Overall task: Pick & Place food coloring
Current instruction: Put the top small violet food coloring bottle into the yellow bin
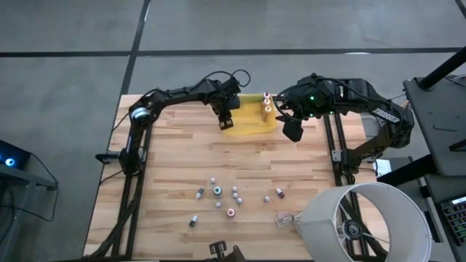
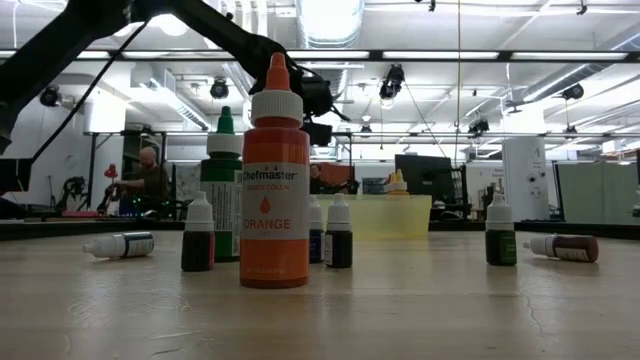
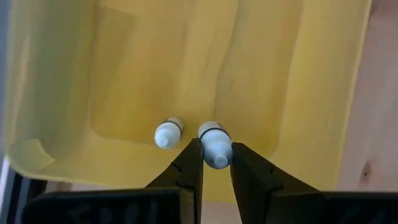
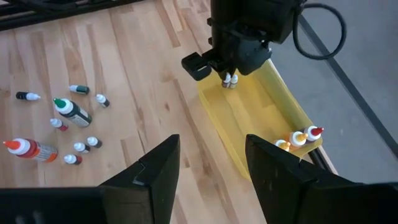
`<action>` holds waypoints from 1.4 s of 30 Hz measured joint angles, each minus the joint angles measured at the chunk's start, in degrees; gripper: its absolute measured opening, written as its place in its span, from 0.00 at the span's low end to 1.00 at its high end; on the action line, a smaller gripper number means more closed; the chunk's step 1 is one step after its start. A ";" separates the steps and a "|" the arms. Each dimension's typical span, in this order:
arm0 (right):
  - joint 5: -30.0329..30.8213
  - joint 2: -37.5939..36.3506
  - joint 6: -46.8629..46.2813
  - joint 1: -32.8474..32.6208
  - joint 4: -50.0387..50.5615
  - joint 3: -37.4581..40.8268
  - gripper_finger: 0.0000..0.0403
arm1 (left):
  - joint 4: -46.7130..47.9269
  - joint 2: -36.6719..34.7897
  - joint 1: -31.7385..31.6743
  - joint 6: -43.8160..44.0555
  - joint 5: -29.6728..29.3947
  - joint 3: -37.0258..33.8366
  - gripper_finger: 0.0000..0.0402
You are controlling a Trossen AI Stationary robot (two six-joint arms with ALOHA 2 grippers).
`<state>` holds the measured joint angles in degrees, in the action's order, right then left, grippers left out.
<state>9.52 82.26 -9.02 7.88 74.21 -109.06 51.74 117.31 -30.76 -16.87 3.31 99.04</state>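
A translucent yellow tray (image 1: 251,120) lies at the table's far middle. My left gripper (image 1: 224,116) hangs over its left end, shut on a tiny white-capped food coloring bottle (image 3: 215,144). A second white-capped bottle (image 3: 168,132) stands upright on the tray floor right beside it. Three more bottles (image 4: 298,138) stand at the tray's right end. Several loose bottles (image 1: 218,196) are scattered on the near half of the table, among them a tall orange one (image 2: 274,180) and a green-capped one (image 2: 222,190). My right gripper (image 4: 211,168) waits open, high above the table right of the tray. My left gripper pinches the small bottle by its white cap end (image 3: 216,155) between its two fingers. The fingers come from above, pointing steeply down. The bottle stays upright, cap up, over the tray's floor (image 3: 249,74); whether its base touches the floor I cannot tell.
A white lampshade (image 1: 364,222) stands at the near right corner, with a clear crumpled plastic scrap (image 1: 284,218) next to it. The wooden table (image 1: 175,153) shows bare boards between the tray and the loose bottles.
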 joint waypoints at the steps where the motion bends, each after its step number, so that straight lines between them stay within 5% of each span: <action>1: 0.10 0.00 -0.01 0.00 0.00 0.00 0.43 | 0.30 0.18 0.10 -0.34 0.02 -0.02 0.11; 42: 4.15 0.00 0.00 0.04 0.00 0.00 0.43 | -1.12 2.23 0.09 -6.72 0.37 -2.69 0.11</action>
<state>13.67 82.26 -9.02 7.92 74.22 -109.06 50.61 119.54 -30.67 -23.59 3.68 96.36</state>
